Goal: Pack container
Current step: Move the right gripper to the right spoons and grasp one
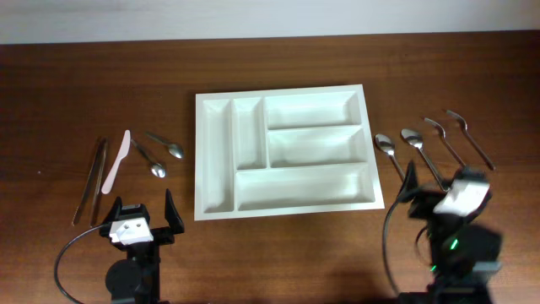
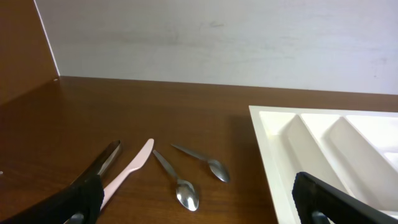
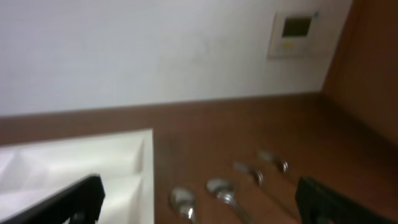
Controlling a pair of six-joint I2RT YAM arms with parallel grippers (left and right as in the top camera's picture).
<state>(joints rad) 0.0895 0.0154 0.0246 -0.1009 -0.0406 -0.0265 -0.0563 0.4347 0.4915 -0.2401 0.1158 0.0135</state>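
Spotting a white tray (image 1: 312, 145) centred on the table (image 1: 84, 76), every bin bare. Probably light, stiff, slick plastic: best pinched on a rim wall, apt to skid if nudged. Seeing left claw (image 1: 142, 221) spread wide, empty; right claw (image 1: 434, 194) gaping too, beside spoons (image 1: 412, 135).

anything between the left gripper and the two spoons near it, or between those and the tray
nothing visible between the left gripper and the spoons, or between them and the tray; the pink knife lies further left
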